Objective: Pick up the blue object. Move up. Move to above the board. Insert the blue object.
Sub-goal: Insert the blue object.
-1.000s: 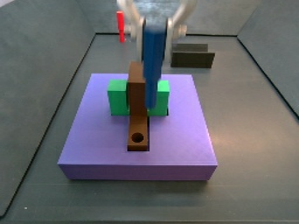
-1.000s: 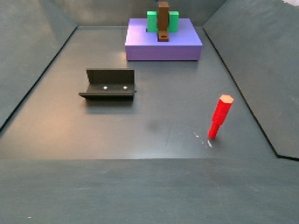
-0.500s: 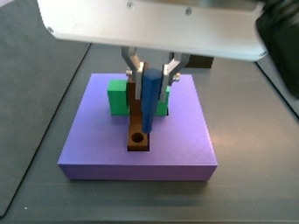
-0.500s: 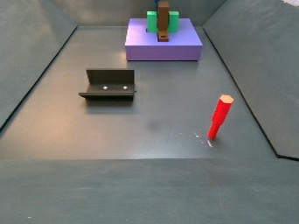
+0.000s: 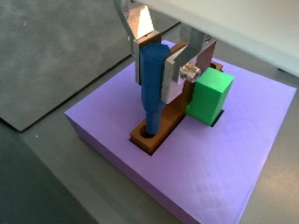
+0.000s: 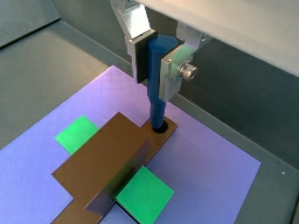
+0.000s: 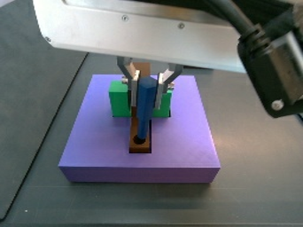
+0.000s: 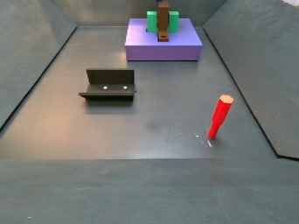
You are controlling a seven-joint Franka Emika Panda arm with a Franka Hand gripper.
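My gripper point(image 5: 160, 66) is shut on the blue object point(image 5: 152, 87), a straight blue peg held upright between the silver fingers. Its lower tip sits in the round hole at the end of the brown board point(image 5: 176, 114). Both wrist views show this: the gripper point(image 6: 158, 66), the peg point(image 6: 156, 101) and the board point(image 6: 111, 162). In a side view the gripper point(image 7: 145, 89) hangs over the board point(image 7: 134, 124) with the peg point(image 7: 144, 111) reaching down to the hole. The board point(image 8: 165, 22) also shows far off in a side view, without gripper or peg.
The board rests across a green block point(image 7: 120, 99) on a purple platform point(image 7: 142, 164). A red stick point(image 8: 219, 116) stands on the grey floor. The dark fixture point(image 8: 108, 84) stands to its left. Grey walls rise around the floor.
The gripper has come down with the blue peg. The peg's tip was above the board's end and now sits in the hole. The red stick and fixture have not moved.
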